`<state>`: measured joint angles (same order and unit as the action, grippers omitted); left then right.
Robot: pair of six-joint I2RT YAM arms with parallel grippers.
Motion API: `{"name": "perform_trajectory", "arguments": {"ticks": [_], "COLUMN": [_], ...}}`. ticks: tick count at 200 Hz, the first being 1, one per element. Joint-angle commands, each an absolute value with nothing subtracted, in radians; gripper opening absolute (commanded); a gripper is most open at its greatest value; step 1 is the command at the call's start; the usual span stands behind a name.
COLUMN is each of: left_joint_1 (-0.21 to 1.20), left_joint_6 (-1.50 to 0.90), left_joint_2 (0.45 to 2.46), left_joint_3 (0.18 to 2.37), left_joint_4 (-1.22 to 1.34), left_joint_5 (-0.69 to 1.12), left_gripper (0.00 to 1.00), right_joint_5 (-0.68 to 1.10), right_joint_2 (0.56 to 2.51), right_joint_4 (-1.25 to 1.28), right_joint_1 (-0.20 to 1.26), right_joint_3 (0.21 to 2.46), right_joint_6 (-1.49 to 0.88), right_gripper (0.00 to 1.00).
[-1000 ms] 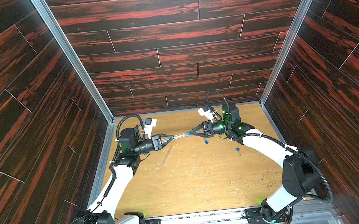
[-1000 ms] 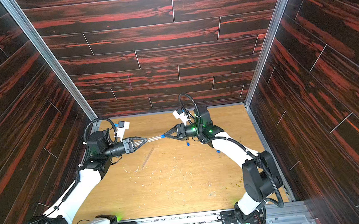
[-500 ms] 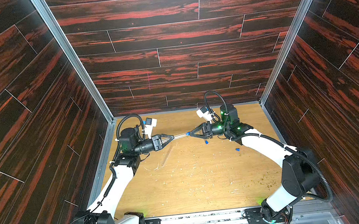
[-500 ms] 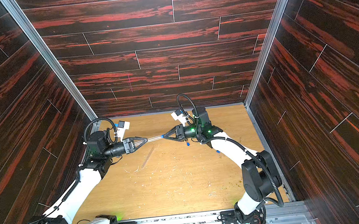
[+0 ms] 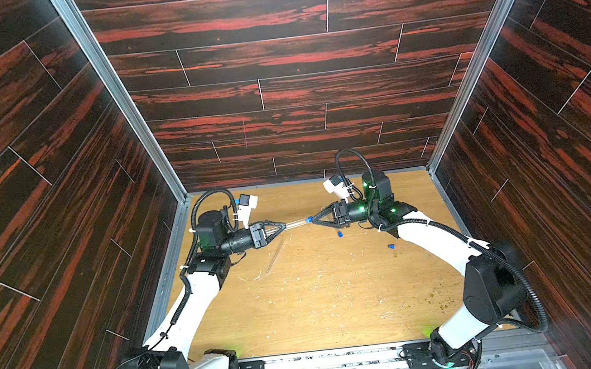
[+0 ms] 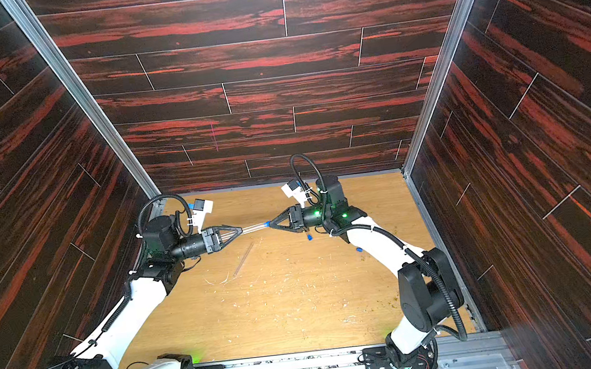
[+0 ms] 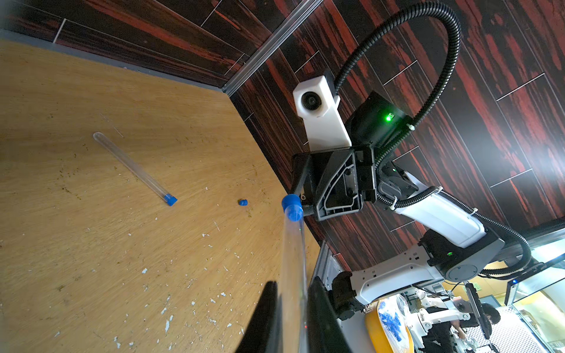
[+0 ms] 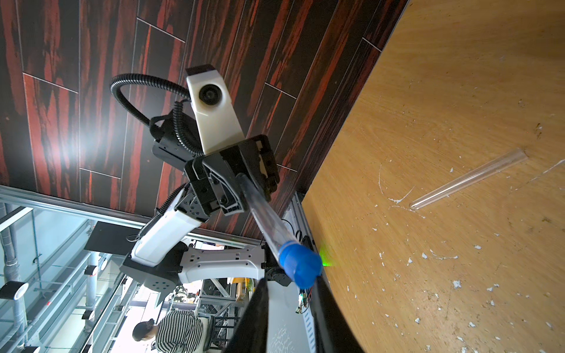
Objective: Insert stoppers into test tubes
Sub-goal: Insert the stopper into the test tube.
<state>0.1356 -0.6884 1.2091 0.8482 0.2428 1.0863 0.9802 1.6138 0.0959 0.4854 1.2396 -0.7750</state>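
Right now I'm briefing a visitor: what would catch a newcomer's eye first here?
Above the far half of the table, the left gripper holds a clear tube out to the right gripper, a bright blue stopper on the tube's tip between them. Below lie an open tube and, to its right, a loose stopper.

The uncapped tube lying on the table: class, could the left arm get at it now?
Probably not yet. The uncapped tube lies uncovered on the table close to the left gripper, but its fingers are shut on the held tube, a stopper at its end.
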Motion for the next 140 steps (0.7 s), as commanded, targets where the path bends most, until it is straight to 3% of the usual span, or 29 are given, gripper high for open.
{"name": "perform_trajectory", "arguments": {"ticks": [1,61,140], "left_joint_1": [0.138,0.14,0.141], "left_joint_6": [-0.676,-0.675,-0.673], "left_joint_2": [1.199,1.199,1.199], "left_joint_3": [0.85,0.849,0.848], "left_joint_4": [0.235,0.235,0.232], "left_joint_5": [1.098,1.098,1.096], "left_gripper": [0.09,0.09,0.09], "right_joint_5": [0.988,0.982,0.988], "right_joint_2": [1.635,1.637,1.641], "right_joint_4": [0.073,0.039,0.022], "right_joint_1": [0.491,0.494,0.504], "right_joint_3": [1.28,1.299,1.312], "right_joint_6": [-0.751,-0.727,-0.717], "right_gripper": [0.27,0.29,0.22]}}
